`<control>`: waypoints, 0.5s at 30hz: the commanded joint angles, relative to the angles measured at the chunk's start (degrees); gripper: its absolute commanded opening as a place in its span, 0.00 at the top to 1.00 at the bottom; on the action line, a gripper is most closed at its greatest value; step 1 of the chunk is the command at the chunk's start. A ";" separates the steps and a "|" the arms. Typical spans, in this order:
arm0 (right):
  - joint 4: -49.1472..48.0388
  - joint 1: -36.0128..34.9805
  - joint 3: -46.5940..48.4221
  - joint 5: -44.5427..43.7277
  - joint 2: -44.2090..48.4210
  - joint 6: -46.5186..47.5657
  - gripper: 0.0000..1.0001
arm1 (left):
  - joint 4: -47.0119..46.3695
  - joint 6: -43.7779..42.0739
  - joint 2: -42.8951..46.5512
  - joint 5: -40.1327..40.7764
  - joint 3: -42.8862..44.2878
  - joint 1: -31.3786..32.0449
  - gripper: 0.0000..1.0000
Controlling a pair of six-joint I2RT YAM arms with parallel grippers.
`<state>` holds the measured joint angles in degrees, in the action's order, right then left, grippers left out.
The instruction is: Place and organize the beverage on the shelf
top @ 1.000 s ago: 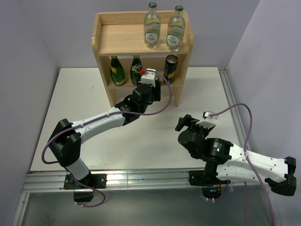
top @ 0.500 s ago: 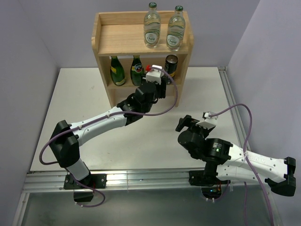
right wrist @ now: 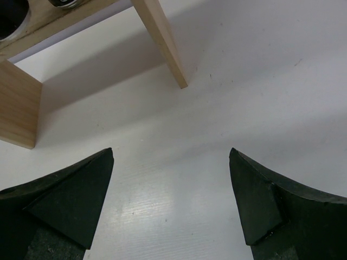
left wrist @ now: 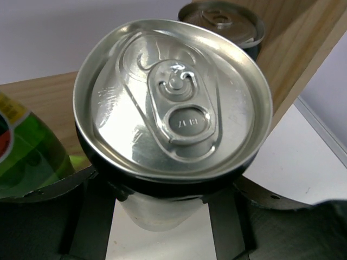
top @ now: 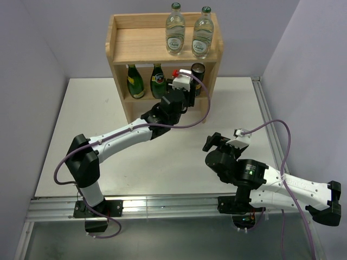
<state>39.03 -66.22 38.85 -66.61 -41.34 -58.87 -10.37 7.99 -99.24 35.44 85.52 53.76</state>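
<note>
My left gripper (left wrist: pixel 162 214) is shut on a dark can with a silver lid (left wrist: pixel 173 103), its black fingers (left wrist: pixel 92 216) pressed to both sides of the can's body. In the top view the gripper (top: pixel 181 86) sits at the front of the wooden shelf (top: pixel 141 43), at its lower tier, and the wrist hides the held can. A second can (top: pixel 197 73) (left wrist: pixel 222 19) stands on that tier just behind and to the right. Two dark green bottles (top: pixel 134 81) (top: pixel 158 80) stand to the left on the same tier. Two clear bottles (top: pixel 175 30) (top: pixel 202 33) stand on the top board. My right gripper (right wrist: pixel 171 189) (top: pixel 211 142) is open over bare table.
The shelf's right side panel (left wrist: pixel 303 49) is close beside the held can, and a green bottle (left wrist: pixel 27 146) is close on its left. A shelf leg (right wrist: pixel 162 43) shows ahead in the right wrist view. The white table (top: pixel 97 135) ends at a metal rail on the right.
My left arm has lifted the can a little and moved it slightly to the right, at the shelf's lower tier beside the other can. The right arm has not moved.
</note>
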 commanded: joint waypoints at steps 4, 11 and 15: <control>-0.26 0.47 -0.71 -2.12 0.56 -0.81 0.06 | -7.38 -0.17 -0.25 0.95 4.75 -1.63 1.00; -1.93 0.91 -1.50 -1.68 0.74 0.60 0.06 | -7.82 0.80 -1.22 0.68 4.66 -3.39 1.00; -3.34 1.18 -1.67 -1.24 -0.14 1.57 0.06 | -8.61 1.06 -2.09 0.16 4.57 -4.01 1.00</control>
<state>38.20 -65.58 37.76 -66.39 -41.12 -57.54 -10.92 8.25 -102.32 35.46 85.84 50.02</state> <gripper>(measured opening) 0.940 0.637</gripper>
